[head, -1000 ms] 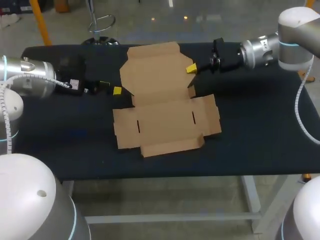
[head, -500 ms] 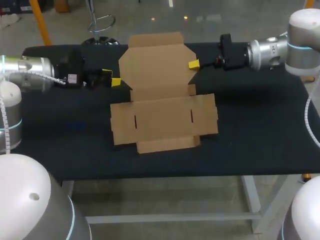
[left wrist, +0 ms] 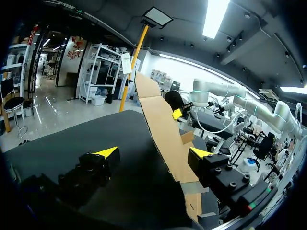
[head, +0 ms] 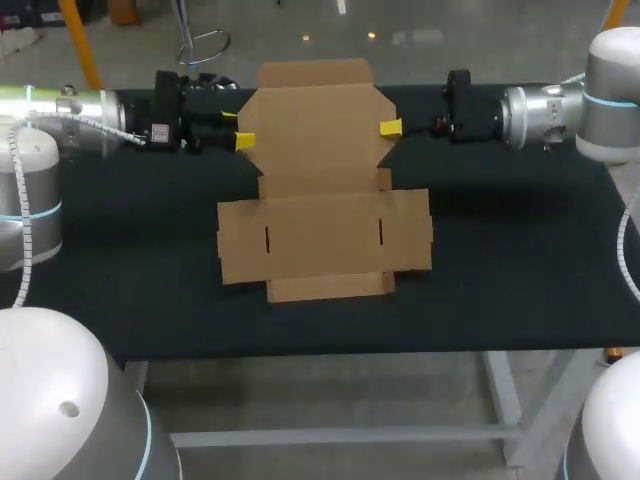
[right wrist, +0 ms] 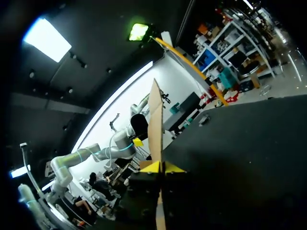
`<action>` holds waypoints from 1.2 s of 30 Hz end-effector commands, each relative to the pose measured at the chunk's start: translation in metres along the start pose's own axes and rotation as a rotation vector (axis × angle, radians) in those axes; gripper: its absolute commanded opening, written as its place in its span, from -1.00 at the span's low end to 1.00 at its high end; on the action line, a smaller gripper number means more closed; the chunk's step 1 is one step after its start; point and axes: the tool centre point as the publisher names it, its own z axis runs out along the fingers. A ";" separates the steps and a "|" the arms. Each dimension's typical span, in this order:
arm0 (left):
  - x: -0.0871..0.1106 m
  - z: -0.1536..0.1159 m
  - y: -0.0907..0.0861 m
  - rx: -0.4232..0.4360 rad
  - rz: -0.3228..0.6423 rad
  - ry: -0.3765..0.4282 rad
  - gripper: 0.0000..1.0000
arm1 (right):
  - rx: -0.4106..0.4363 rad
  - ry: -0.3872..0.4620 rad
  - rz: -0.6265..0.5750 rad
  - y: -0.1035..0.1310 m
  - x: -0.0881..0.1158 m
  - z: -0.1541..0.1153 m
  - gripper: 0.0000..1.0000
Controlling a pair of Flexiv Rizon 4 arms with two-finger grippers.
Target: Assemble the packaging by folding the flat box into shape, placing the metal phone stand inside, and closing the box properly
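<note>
**Die-cut carton, rear panel raised, attended at both side edges**

- **Flat brown cardboard box** [head: 325, 240]: lies unfolded at the middle of the black-topped table [head: 520, 260]. Its slotted front part and side flaps lie flat on the surface.
- **Rear lid panel** [head: 315, 130]: appears tilted up about its crease, with the top edge toward the table's far side. Both wrist views show it edge-on, rising clear of the tabletop.
- **Right gripper** [right wrist: 163, 166]: at the panel's right edge. The yellow tips are pinched together with the cardboard sandwiched between them, a firm grasp on the panel. Judged purpose: to carry the panel's weight and steer it through the fold.
- **Left gripper** [left wrist: 153, 153]: at the panel's left edge, fingers spread wide. The cardboard edge runs between them, close by one finger and well apart from the other, so nothing is gripped. Judged purpose: to straddle the edge so the panel stays square, ready to close for a matching hold.
- **Metal phone stand**: shows in no view, so its whereabouts cannot be told.
- **Status, as judged**: early folding stage, with no walls raised, nothing loaded and the box not closed.
</note>
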 end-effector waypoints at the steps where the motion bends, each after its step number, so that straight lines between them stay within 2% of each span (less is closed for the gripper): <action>1: -0.008 0.014 -0.004 0.009 0.002 0.121 0.90 | -0.020 0.003 -0.011 -0.003 0.002 -0.003 -1.00; 3: -0.007 0.020 -0.007 0.016 0.006 0.139 0.79 | -0.024 0.004 -0.016 -0.002 0.002 -0.003 -1.00; 19: 0.003 0.054 -0.021 0.039 0.038 0.250 0.43 | -0.035 0.015 -0.057 0.008 0.003 0.005 -1.00; 23: 0.005 0.059 -0.022 0.041 0.038 0.264 0.35 | -0.041 0.013 -0.063 0.009 0.003 0.004 -1.00; 25: 0.006 0.060 -0.022 0.043 0.039 0.269 0.22 | -0.044 0.015 -0.066 0.010 0.002 0.004 -1.00; 31: 0.011 0.065 -0.023 0.041 0.046 0.280 0.00 | -0.050 0.020 -0.070 0.011 0.001 0.004 -1.00; 36: 0.013 0.067 -0.023 0.033 0.049 0.285 -0.05 | -0.049 0.022 -0.070 0.012 0.000 0.005 -1.00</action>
